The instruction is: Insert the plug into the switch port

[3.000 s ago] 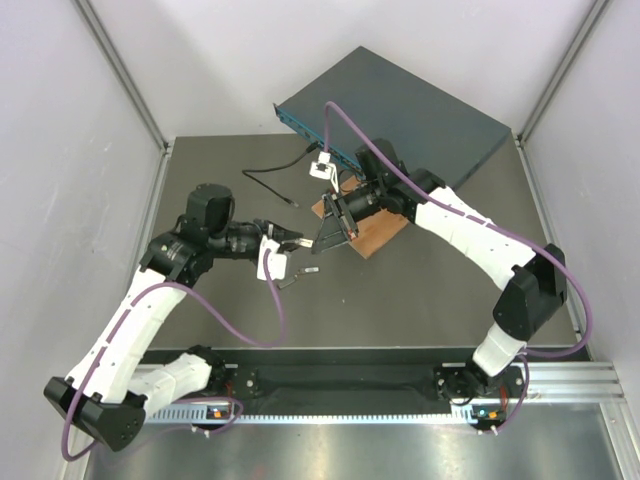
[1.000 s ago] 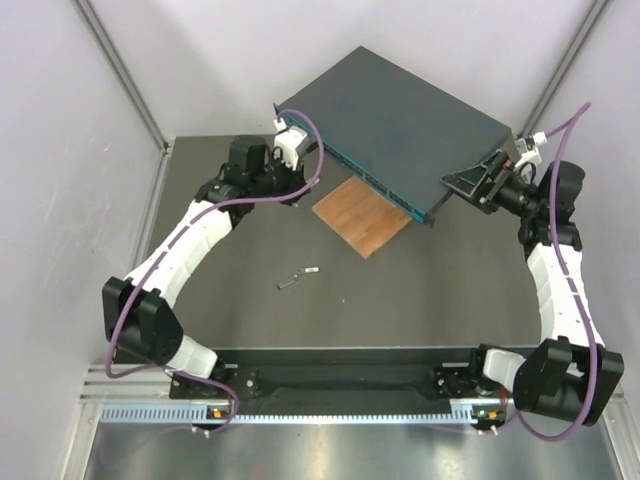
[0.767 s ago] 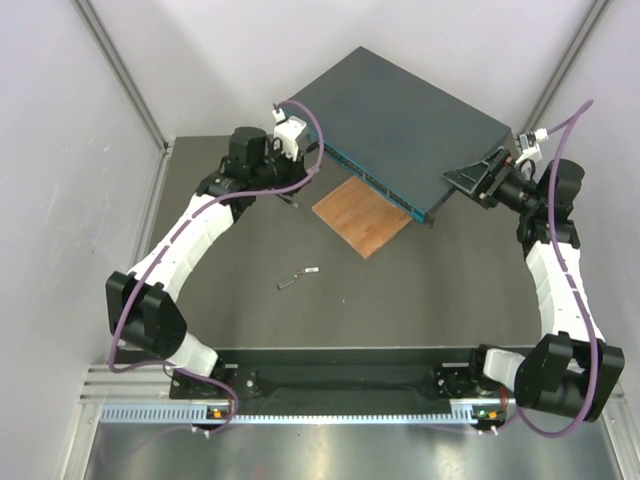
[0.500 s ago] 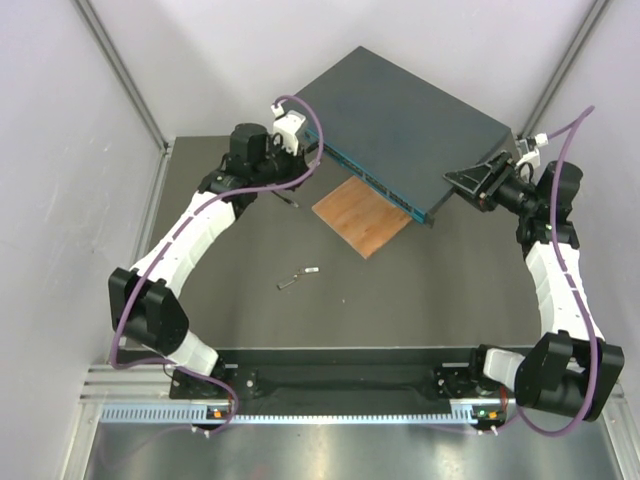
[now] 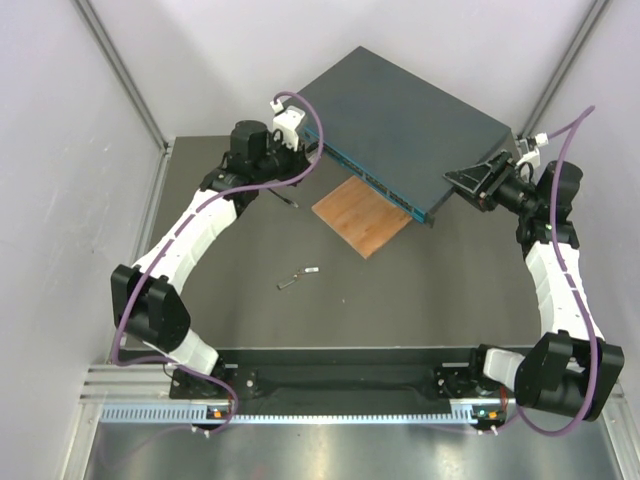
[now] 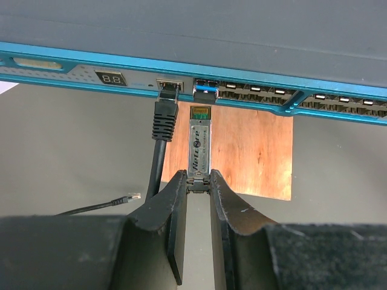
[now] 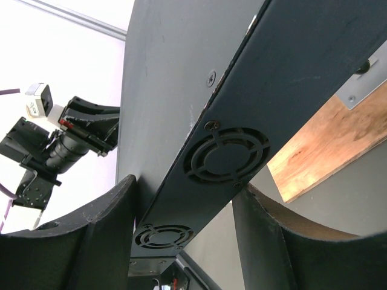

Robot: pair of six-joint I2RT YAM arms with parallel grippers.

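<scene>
Two grippers clamped; plug (image 6: 165,115) seated in a switch port (image 6: 169,85).
Left gripper (image 6: 198,179) pinches a grey module (image 6: 200,145) by its tail, nose close to a blue-latched slot on the teal front of the network switch (image 6: 181,30). Just beside it the plug's black cable hangs down, and its other pale end (image 6: 134,196) lies loose on the table (image 6: 72,139). Right gripper (image 7: 186,186) straddles the switch's vented side, fingers pressed on both faces. A wooden board (image 6: 248,151) lies beneath the front.
</scene>
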